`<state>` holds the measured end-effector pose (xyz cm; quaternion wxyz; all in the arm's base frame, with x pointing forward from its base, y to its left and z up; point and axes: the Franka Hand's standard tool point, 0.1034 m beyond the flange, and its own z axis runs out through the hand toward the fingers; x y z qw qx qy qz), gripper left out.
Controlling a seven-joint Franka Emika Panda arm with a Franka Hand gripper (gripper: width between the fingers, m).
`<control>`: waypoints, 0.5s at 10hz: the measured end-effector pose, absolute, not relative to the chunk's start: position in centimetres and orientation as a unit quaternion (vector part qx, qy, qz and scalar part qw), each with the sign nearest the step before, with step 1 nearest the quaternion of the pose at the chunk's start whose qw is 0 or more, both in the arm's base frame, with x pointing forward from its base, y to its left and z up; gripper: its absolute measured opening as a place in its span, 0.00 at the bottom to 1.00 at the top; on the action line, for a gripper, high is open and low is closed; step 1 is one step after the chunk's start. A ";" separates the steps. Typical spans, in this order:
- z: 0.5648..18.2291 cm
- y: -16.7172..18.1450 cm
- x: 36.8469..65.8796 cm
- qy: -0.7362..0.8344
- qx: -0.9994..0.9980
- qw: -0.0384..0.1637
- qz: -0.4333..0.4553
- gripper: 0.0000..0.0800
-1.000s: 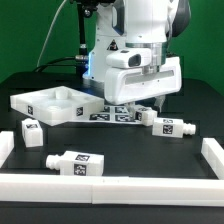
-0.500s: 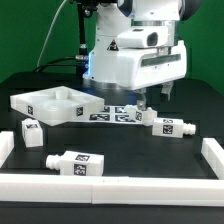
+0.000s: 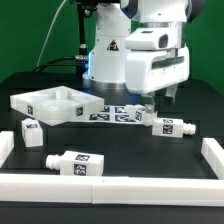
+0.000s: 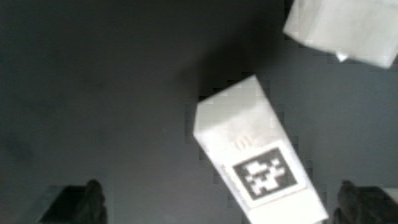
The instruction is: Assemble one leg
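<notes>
jaws wide apart, nothing held. gripper [image 3: 161, 100] hovers over the leg [image 4: 249, 140], which lies flat on the table [image 3: 125, 150], tag up, between the two fingertips. you'd judge this a line-up for a straddling grasp. leg sits just beside the marker board [image 3: 112, 114]; tabletop [image 3: 55, 102] well apart.

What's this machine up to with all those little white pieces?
A robot arm is putting furniture together. Its tool hangs open just above one leg that lies on its side on the black table, and it holds nothing. Two more legs lie loose nearer the front. The square tabletop sits at the exterior view's left.
</notes>
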<state>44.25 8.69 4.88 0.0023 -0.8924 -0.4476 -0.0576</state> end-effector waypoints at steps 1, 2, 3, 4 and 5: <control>4.1 10.3 44.6 -0.463 -0.885 0.005 -0.059 0.81; 3.2 11.5 44.6 -0.471 -0.880 0.009 -0.059 0.81; 2.2 11.9 44.4 -0.476 -0.877 0.012 -0.066 0.81; 1.3 11.6 44.1 -0.476 -0.877 0.014 -0.067 0.81; 0.7 11.1 43.8 -0.471 -0.880 0.015 -0.067 0.81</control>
